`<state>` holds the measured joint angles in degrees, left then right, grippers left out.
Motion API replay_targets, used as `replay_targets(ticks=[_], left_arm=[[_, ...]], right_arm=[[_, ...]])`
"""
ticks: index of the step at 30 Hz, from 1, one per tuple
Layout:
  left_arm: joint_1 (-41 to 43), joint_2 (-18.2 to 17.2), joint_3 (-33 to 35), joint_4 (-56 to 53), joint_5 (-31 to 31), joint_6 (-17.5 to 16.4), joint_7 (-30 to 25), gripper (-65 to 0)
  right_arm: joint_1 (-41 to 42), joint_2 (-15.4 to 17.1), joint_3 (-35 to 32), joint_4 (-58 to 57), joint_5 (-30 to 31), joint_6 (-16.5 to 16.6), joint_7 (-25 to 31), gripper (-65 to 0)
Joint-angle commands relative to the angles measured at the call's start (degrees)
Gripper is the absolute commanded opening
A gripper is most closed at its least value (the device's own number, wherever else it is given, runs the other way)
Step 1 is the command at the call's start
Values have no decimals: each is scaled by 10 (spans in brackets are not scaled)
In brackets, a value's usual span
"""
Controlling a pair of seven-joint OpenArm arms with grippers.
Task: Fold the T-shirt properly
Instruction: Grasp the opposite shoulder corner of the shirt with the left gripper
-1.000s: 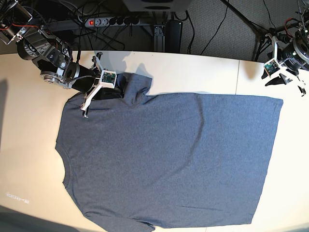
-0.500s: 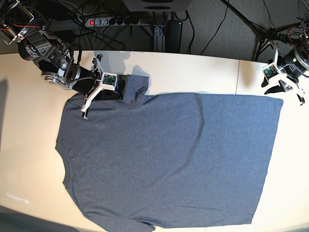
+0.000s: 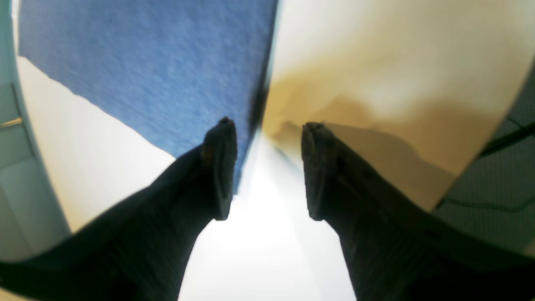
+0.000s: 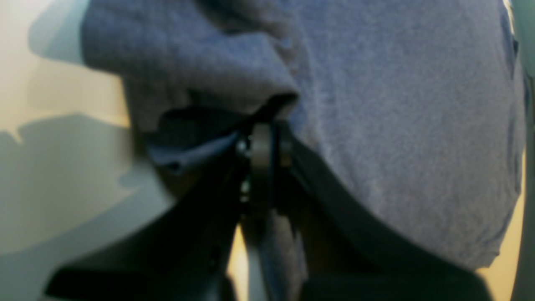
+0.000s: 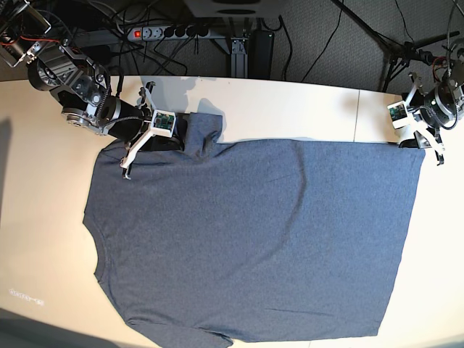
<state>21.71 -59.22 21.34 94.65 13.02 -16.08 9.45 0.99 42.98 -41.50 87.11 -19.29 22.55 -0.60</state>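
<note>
The slate-blue T-shirt [image 5: 254,232] lies spread flat on the table, plain side up, neck at the left, hem at the right. My right gripper [image 5: 181,135] is at the upper sleeve; in the right wrist view the gripper [image 4: 267,146] is shut on a bunched fold of the sleeve fabric [image 4: 200,71]. My left gripper [image 5: 415,143] sits at the shirt's upper right hem corner. In the left wrist view the gripper [image 3: 267,167] is open, with the shirt corner [image 3: 146,75] by the left finger [image 3: 219,167] and bare table between the jaws.
A power strip [image 5: 167,32] and cables lie behind the table's back edge. A seam [image 5: 357,116] crosses the tabletop at the right. Bare cream tabletop [image 5: 43,217] surrounds the shirt on the left and top.
My left gripper has come down and inward from above the bare tabletop just behind the shirt to the shirt's upper right corner. My right gripper stays at the sleeve, which has shifted slightly.
</note>
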Motion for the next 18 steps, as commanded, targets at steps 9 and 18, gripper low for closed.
replay_targets(ticks=[9,18], left_arm=[[-78,-13,76,-60,-1,6,-7,-359],[-151,-12,175,-113,-2,4,-20,-360]], right_arm=[[-4,10,-3,-10,-17,19,-55,-650],[-4,10,-3,-10,-17,18,-54,-650]])
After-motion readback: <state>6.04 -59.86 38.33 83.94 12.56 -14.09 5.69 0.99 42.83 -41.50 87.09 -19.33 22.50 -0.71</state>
